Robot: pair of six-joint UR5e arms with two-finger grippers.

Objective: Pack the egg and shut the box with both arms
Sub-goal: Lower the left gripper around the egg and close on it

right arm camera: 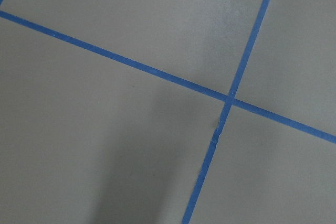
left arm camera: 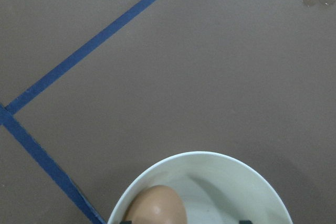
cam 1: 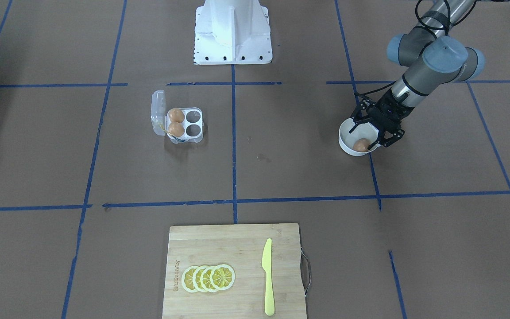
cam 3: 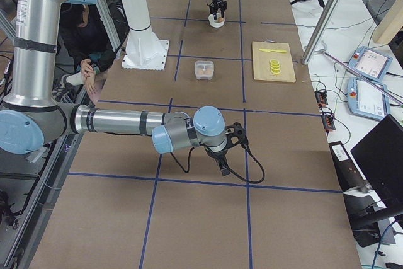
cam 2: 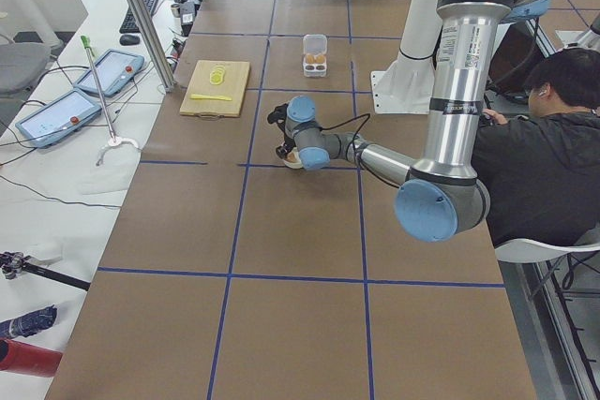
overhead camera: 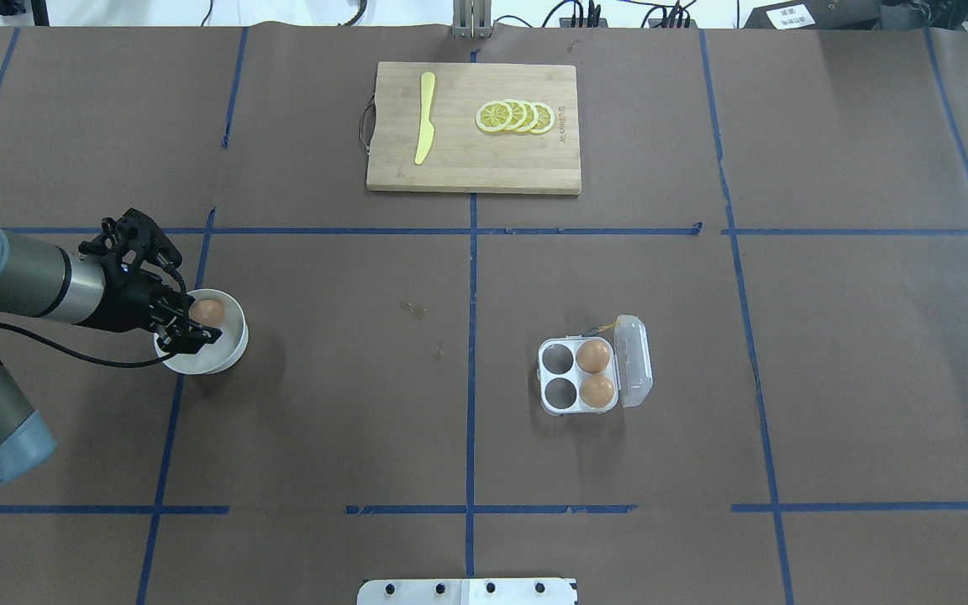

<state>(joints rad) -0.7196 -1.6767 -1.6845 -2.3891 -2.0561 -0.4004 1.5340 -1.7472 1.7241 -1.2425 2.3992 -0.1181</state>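
Note:
An orange-brown egg [cam 1: 362, 145] [overhead camera: 208, 311] lies in a round white bowl [cam 1: 347, 149] [overhead camera: 230, 351]. My left gripper [cam 1: 365, 137] [overhead camera: 192, 315] reaches down into that bowl, open, its black fingers either side of the egg. The left wrist view shows the egg [left arm camera: 156, 205] low inside the bowl rim [left arm camera: 210, 155]. The clear box [cam 1: 189, 128] [overhead camera: 558, 378] sits mid-table with its lid [cam 1: 158, 111] [overhead camera: 633, 361] standing open and two brown eggs in the cells beside the lid. My right gripper [cam 3: 225, 163] hovers over bare table, far from the box; it is open.
A wooden cutting board [overhead camera: 450, 160] with lemon slices [overhead camera: 516, 117] and a yellow knife [overhead camera: 424, 118] lies at the far side. The white pedestal base [cam 1: 233, 33] stands at the robot's edge. A seated person [cam 2: 539, 152] is beside the table.

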